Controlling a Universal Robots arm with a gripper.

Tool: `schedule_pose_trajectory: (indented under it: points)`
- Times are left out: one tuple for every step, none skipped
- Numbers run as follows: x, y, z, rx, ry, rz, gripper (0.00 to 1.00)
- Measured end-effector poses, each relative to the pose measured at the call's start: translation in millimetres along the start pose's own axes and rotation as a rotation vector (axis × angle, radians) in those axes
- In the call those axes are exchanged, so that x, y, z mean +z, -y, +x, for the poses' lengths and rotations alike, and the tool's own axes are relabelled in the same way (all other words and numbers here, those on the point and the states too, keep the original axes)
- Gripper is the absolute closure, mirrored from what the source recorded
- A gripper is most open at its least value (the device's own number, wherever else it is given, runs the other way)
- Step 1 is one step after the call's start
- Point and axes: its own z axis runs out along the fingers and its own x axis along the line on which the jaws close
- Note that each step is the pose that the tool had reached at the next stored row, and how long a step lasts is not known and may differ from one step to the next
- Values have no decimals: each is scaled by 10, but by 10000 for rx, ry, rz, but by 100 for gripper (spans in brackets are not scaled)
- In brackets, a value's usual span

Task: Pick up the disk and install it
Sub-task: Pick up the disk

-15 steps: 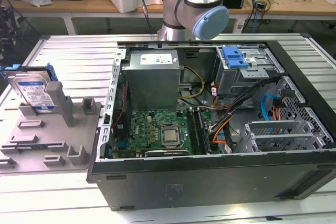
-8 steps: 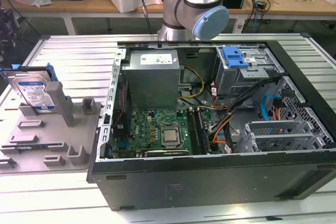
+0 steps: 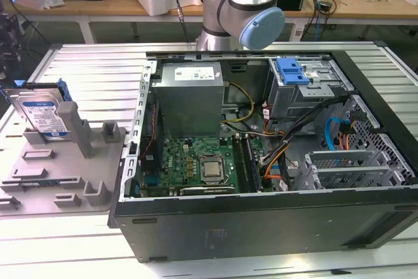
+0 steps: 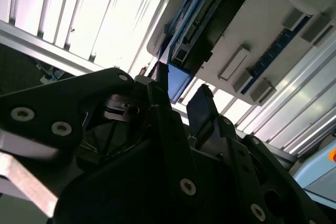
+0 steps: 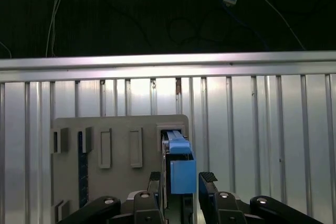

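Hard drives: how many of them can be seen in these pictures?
1. The disk stands in the gray holder, at the exterior view's left, outside the computer case. The metal drive cage inside the case might hide more.

Disk: silver drive, white-and-blue label, bright blue carrier frame. Stands on edge, leaning slightly, in slot of grey holder, 9 o'clock in exterior view. In first wrist view disk edge-on, apparently fully seated.
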Motion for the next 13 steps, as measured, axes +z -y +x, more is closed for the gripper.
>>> schedule_pose_trajectory:
  points:
    - [5, 0, 0, -5, -5, 0, 58]
    - [9, 0, 0, -10, -13, 0, 58]
    - [14, 0, 0, -17, -21, 0, 58]
    - [18, 1, 0, -22, -26, 1, 58]
    - [26, 1, 0, -31, -36, 1, 58]
    - [31, 1, 0, -37, -42, 2, 58]
    - [36, 1, 0, -42, -46, 3, 58]
    - [42, 1, 0, -50, -52, 2, 58]
    - [47, 1, 0, -55, -56, 2, 58]
    - [56, 1, 0, -63, -59, 3, 58]
    - [67, 2, 0, -72, -60, 3, 58]
    - [80, 2, -1, -80, -61, 3, 58]
    - [94, 3, -1, -87, -61, 4, 58]
